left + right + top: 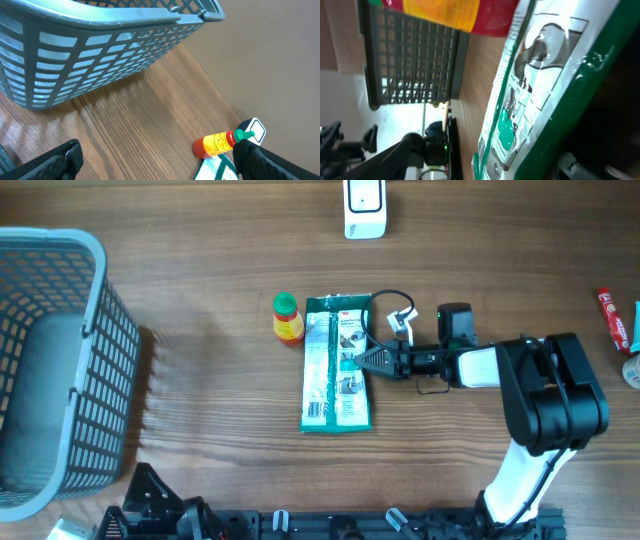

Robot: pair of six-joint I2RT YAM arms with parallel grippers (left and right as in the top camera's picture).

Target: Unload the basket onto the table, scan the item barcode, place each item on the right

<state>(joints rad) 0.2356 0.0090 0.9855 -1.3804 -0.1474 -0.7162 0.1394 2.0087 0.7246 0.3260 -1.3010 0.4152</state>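
A green and white packet (337, 360) lies flat on the wooden table, and a small red sauce bottle (287, 317) with a green cap stands at its top left corner. The white scanner (365, 208) stands at the far edge. My right gripper (362, 359) is rolled on its side at the packet's right edge. In the right wrist view the packet (530, 100) fills the frame against one dark finger (615, 125), and the jaws stand apart, open. My left gripper (162, 170) is open over bare wood, left of the bottle (217, 142).
A grey mesh basket (50, 370) stands at the table's left side, near the left arm (160, 505). A red tube (612, 320) lies at the right edge. A black cable loops beside the right wrist.
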